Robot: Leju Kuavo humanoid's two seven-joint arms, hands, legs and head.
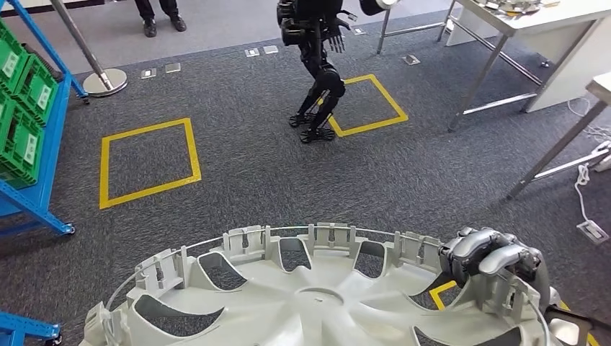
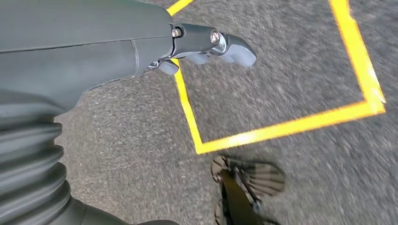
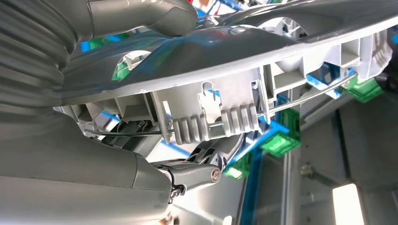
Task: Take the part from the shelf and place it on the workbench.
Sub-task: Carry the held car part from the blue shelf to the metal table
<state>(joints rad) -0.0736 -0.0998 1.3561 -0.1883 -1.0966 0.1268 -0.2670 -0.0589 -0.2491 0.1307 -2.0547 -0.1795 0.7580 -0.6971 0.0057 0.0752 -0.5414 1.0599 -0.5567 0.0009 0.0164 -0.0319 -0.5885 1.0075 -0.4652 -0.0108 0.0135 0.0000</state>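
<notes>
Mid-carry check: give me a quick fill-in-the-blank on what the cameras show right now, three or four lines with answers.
1. The right robot hand grips the rim of the pale grey plastic wheel cover, a part shaped like a ____.
2. The squares taped on the dark grey carpet are ____ in colour.
3. The crates on the blue metal shelf are ____.
4. The left robot hand holds ____.

Missing words: wheel; yellow; green; nothing

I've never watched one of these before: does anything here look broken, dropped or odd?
Nothing looks broken or dropped. The big grey wheel cover seems whole, and the right hand grips its rim. The left hand hangs over the carpet, holding nothing.
</notes>
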